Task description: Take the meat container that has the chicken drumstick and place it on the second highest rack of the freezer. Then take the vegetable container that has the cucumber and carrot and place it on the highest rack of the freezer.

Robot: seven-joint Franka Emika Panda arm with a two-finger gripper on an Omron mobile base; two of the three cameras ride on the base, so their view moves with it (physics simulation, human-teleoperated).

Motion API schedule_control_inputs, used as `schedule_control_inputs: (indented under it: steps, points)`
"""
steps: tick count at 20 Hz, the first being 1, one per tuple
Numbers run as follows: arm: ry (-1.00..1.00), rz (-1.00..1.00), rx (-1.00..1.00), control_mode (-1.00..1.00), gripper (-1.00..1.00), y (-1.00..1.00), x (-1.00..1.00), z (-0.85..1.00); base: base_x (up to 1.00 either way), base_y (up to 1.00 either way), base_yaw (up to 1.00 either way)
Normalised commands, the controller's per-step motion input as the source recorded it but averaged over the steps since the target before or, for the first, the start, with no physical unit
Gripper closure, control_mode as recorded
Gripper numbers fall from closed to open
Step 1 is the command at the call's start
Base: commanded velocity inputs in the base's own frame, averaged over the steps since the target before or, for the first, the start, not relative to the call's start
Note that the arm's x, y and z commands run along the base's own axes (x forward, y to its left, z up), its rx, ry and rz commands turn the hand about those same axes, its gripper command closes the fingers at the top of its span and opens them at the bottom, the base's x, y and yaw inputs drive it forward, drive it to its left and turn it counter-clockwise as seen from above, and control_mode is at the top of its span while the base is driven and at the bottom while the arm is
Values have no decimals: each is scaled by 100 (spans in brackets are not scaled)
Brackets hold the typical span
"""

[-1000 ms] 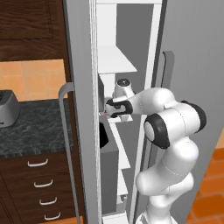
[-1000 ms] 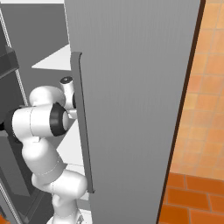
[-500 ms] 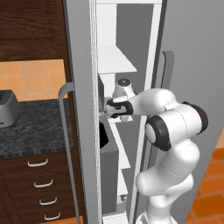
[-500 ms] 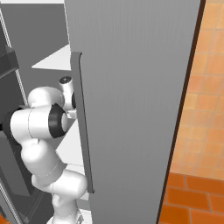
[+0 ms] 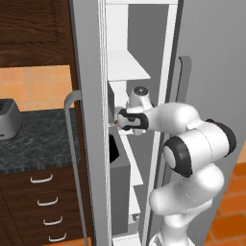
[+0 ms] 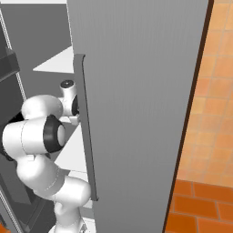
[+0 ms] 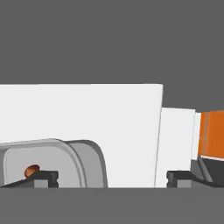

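In the hand view the meat container (image 7: 65,159), a grey rounded tray, rests on a white freezer shelf (image 7: 127,131). The orange-brown chicken drumstick (image 7: 32,169) peeks over its rim. My gripper (image 7: 113,178) is open wide: the left fingertip (image 7: 46,177) is in front of the tray, the right fingertip (image 7: 179,177) well clear of it. In the left base view my hand (image 5: 132,120) reaches into the freezer (image 5: 125,67) at a shelf below an upper one, its fingers hidden behind the frame. The vegetable container is out of view.
The freezer's open grey door (image 6: 136,91) with its bar handle (image 6: 84,127) stands right beside my arm. Left of the fridge are a dark counter (image 5: 33,144) with a grey appliance (image 5: 7,117) and wooden drawers (image 5: 43,202). Another bar handle (image 5: 72,158) runs down the fridge front.
The gripper has opened wide and let go of the meat container, which now rests on the shelf. The arm has begun to draw back.
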Motion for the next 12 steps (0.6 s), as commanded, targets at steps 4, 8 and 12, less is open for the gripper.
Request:
schedule_control_inputs:
  steps: [4,8,12]
  points:
    - [2,-1,0,-100,-100,-1,-55,18,0,0,0]
    - [7,0,0,-100,-100,-6,-73,9,0,0,0]
    - [11,0,0,-100,-100,-36,-77,25,0,0,0]
